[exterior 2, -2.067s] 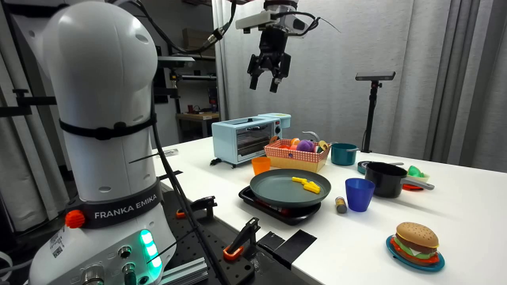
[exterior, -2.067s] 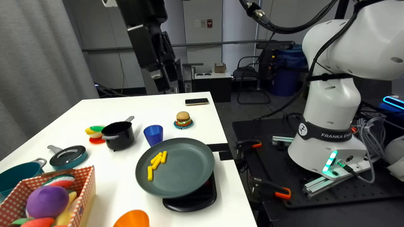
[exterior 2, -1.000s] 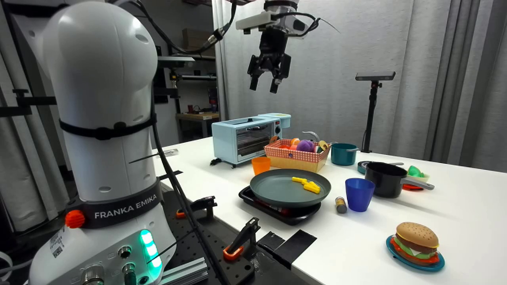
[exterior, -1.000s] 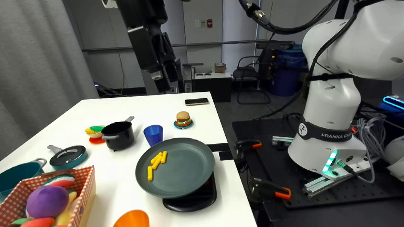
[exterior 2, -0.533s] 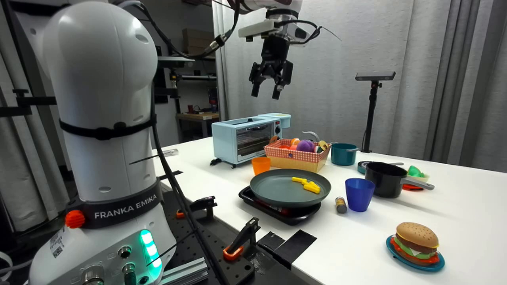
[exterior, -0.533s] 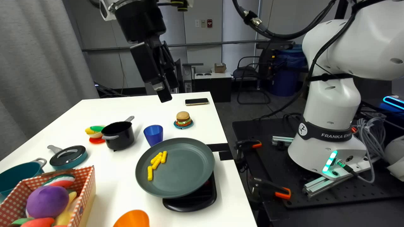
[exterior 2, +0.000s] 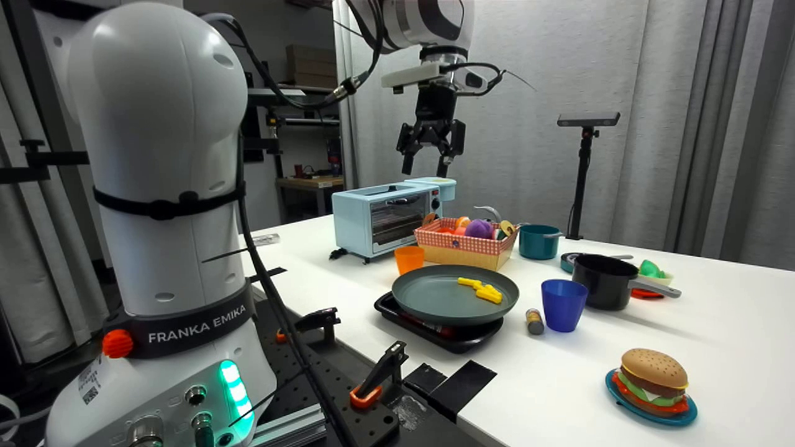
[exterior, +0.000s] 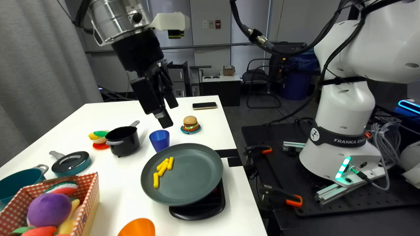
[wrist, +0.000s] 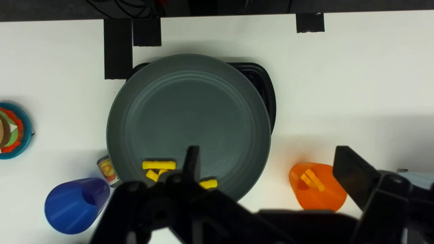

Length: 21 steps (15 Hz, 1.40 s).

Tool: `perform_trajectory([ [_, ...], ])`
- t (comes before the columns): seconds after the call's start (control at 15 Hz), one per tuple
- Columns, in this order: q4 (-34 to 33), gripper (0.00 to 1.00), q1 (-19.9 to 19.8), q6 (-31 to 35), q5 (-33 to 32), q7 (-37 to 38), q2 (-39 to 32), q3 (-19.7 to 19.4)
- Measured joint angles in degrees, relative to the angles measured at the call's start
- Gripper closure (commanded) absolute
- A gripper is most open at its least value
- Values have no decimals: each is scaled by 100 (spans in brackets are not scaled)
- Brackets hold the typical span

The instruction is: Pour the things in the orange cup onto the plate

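The orange cup (wrist: 327,198) stands upright on the table beside the plate, with two yellow sticks (wrist: 312,179) inside. It also shows in both exterior views (exterior: 137,228) (exterior 2: 410,259), cut by the frame edge in one. The grey-green plate (wrist: 190,115) rests on a black stand (exterior: 198,213) and bears several yellow sticks (exterior: 164,165); it shows in both exterior views (exterior: 193,178) (exterior 2: 435,292). My gripper (exterior 2: 425,171) is open and empty, high above the table. In the wrist view its fingers (wrist: 268,149) spread over the plate's edge and the cup, which is between them, farther below.
A blue cup (exterior 2: 563,305) stands and a small can (exterior 2: 534,321) lies on its side by the plate. A black pot (exterior 2: 601,282), a toy burger (exterior 2: 653,379), a basket of toy food (exterior 2: 466,248) and a light blue toaster oven (exterior 2: 382,217) are also on the table.
My gripper has come down, mostly within the last half second, and stays open. It has shifted slightly right in one exterior view. The cup, plate and sticks have not moved.
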<state>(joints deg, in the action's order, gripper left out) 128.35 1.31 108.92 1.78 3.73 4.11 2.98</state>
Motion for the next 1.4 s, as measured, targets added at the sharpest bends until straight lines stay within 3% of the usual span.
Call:
perform_trajectory([
  [1.4,-358,0,435,1323,-356,-906,-1438,330],
])
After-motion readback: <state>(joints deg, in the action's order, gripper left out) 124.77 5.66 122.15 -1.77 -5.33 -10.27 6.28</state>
